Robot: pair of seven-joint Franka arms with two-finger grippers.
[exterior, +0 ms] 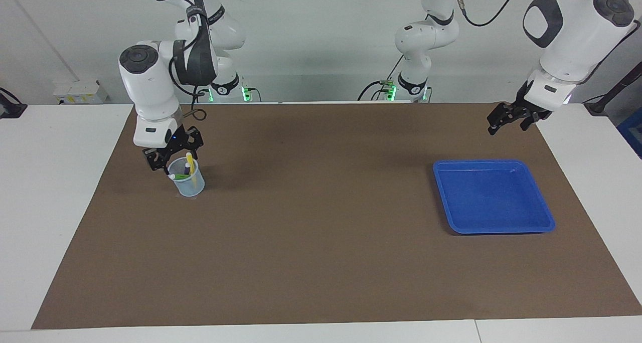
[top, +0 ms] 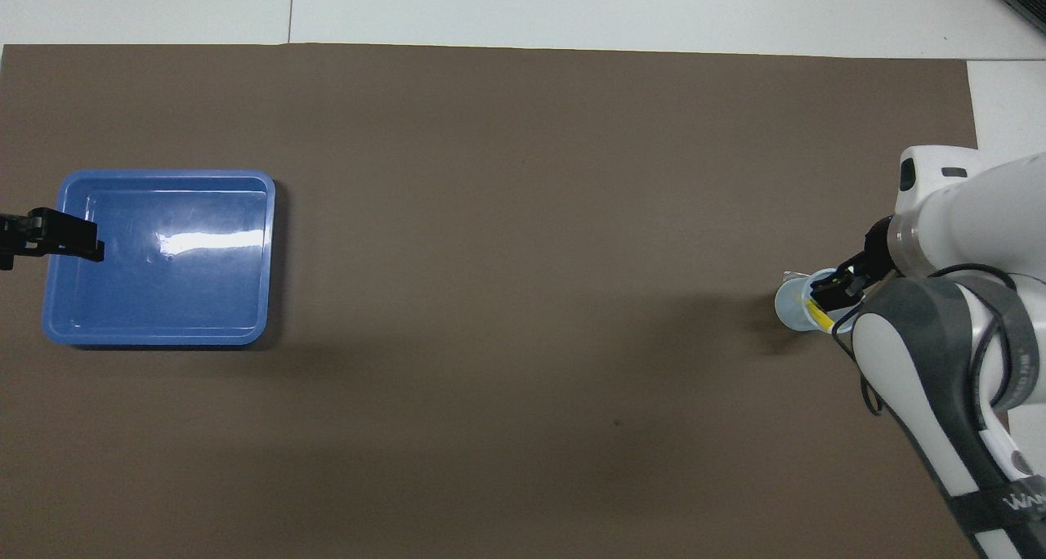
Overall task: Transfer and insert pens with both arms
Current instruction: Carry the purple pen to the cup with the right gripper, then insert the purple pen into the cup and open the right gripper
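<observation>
Brown matte paper (exterior: 321, 242) covers the middle of a white table (exterior: 50, 207), smooth and unmarked apart from soft arm shadows. Toward the right arm's end stands a small translucent plastic cup (exterior: 189, 182), round and slightly tapered, with all three pens in it: the yellow pen (exterior: 190, 163) stands tallest and upright, the purple pen (exterior: 186, 169) is a dark stub beside it, and the green pen (exterior: 179, 176) leans low, mostly sunk behind the cloudy wall. The right gripper (exterior: 173, 155) hangs right at the cup's rim, next to the yellow pen; whether its black fingers touch that pen or stand spread I cannot tell, and from overhead the wrist hides most of the cup. Toward the left arm's end lies a glossy blue plastic tray (exterior: 544, 217), shallow, rectangular with rounded corners. The left gripper (exterior: 506, 120) waits in the air over the tray, its fingers apart, holding nothing; overhead, only its tip shows at the frame's edge.
</observation>
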